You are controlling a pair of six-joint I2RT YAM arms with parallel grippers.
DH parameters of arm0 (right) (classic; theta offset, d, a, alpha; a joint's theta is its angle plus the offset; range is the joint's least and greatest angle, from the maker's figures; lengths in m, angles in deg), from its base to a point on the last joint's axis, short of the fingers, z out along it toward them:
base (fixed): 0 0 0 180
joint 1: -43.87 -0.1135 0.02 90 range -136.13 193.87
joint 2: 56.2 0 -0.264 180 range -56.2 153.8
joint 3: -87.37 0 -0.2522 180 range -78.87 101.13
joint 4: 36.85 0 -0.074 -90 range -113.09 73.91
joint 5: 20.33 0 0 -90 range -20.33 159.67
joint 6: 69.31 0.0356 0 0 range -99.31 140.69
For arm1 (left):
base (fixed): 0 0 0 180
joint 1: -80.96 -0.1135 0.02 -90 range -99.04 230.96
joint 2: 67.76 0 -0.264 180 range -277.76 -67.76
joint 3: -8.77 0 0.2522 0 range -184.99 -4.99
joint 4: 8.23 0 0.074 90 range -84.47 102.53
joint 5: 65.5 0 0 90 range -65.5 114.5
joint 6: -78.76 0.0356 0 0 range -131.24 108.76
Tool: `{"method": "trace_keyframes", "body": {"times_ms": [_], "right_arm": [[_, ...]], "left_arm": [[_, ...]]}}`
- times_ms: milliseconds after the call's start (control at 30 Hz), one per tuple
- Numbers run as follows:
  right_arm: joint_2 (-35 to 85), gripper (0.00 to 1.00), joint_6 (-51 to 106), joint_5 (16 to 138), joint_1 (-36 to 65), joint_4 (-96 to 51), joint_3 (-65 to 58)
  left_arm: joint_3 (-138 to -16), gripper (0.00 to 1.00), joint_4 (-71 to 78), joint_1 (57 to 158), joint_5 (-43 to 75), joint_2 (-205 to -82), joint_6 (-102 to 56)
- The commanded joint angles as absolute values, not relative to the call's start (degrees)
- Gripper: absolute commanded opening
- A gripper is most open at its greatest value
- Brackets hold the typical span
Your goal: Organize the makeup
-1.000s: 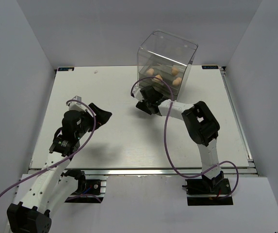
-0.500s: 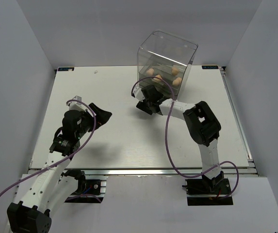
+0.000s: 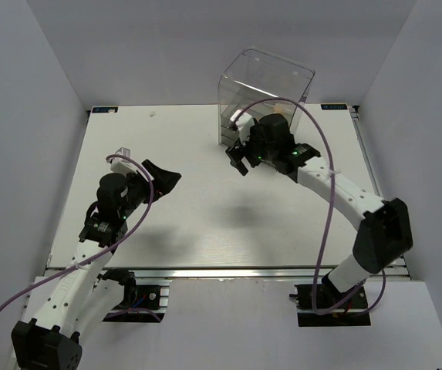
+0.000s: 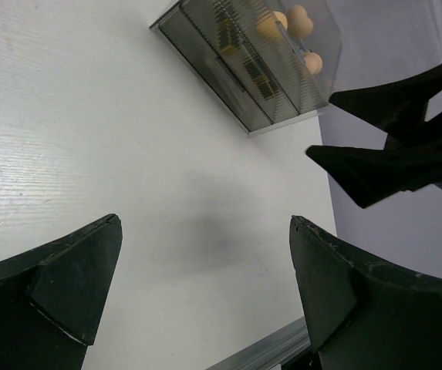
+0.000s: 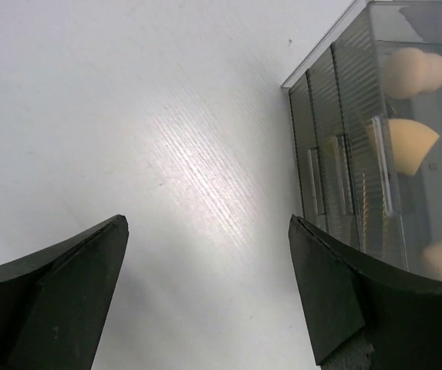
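- The left end effector point(image 3: 161, 176) hangs over the left half of the tabletop point(image 3: 205, 231), fingers spread wide apart and holding nothing.
- The right end effector point(image 3: 237, 158) hovers just in front of the clear drawer box point(image 3: 263, 81), which stands at the far edge, right of centre. Its fingers are also spread wide apart and hold nothing.
- Four peach sponges point(image 5: 407, 145) sit inside the box, above the stack of ribbed drawers. Two are close together near the top, one is wedge-shaped in the middle and one is lower down.
- Gold-and-brown glints behind the ribbed drawer fronts are probably the tubes point(image 4: 261, 75), but the ribbing blurs them too much to be sure.
- The flat packets do not show in any view. Whether they lie in a drawer cannot be told.
- The drawer fronts look flush and pushed in, with their small clear handles lined up.
- No makeup item shows lying loose on the tabletop in any view, so the sorting seems finished or nearly so. What may be left is little more than pulling the arms back.
- No brand or writing can be read on the box or its contents. Small dark tags point(image 3: 335, 106) sit at the far corners of the tabletop, with print too small to make out.
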State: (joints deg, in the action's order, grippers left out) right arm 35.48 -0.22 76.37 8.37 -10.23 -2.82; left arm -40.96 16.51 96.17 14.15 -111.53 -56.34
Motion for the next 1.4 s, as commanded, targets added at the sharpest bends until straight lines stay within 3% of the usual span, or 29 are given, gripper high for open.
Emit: {"method": "trace_keyframes", "body": {"times_ms": [0, 733, 1367], "right_arm": [[30.03, 0.89, 7.94, 84.44, 9.95, -5.17, -4.43], [10.78, 0.89, 24.12, 82.33, 30.94, -1.21, -15.67], [5.85, 0.89, 22.98, 78.02, 38.25, -2.88, -21.74]], "left_arm": [[-41.11, 0.98, 13.09, 96.08, 11.41, -111.09, -56.50], [-42.61, 0.98, 5.97, 95.99, 6.31, -113.64, -57.12], [-41.38, 0.98, 2.28, 96.08, 4.99, -112.76, -57.73]]}}
